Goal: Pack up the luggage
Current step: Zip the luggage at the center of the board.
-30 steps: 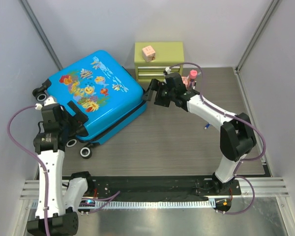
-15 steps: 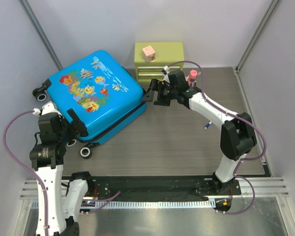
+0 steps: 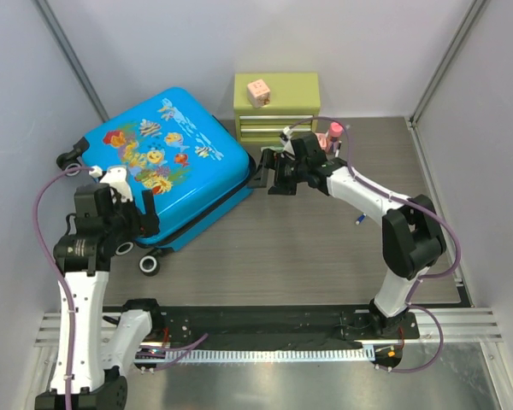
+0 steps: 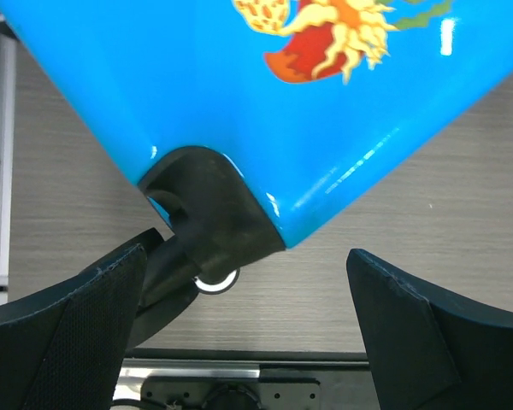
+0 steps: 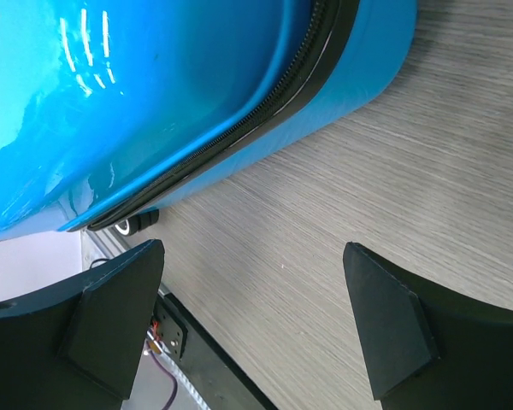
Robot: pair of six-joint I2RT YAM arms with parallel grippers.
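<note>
The luggage [image 3: 158,162] is a bright blue hard-shell suitcase with a fish-and-coral print. It lies closed and flat at the back left. My left gripper [image 3: 144,218] is open and empty over its near corner. In the left wrist view the blue shell [image 4: 239,94] and a black wheel housing [image 4: 209,213] sit above the open left gripper [image 4: 248,329]. My right gripper [image 3: 261,173] is open and empty at the suitcase's right corner. In the right wrist view the shell and zipper seam [image 5: 265,107] lie above the open right gripper [image 5: 256,320].
A small green drawer chest [image 3: 276,104] stands at the back with a pink cube [image 3: 258,91] on top. A pink item [image 3: 334,131] stands beside it. A small blue pen-like thing [image 3: 359,219] lies on the table at the right. The arm-base rail [image 3: 274,325] runs along the near edge.
My left arm has turned its gripper over the suitcase's near corner. My right gripper has shifted slightly toward the near edge, at the suitcase's right corner. The suitcase has not moved.
</note>
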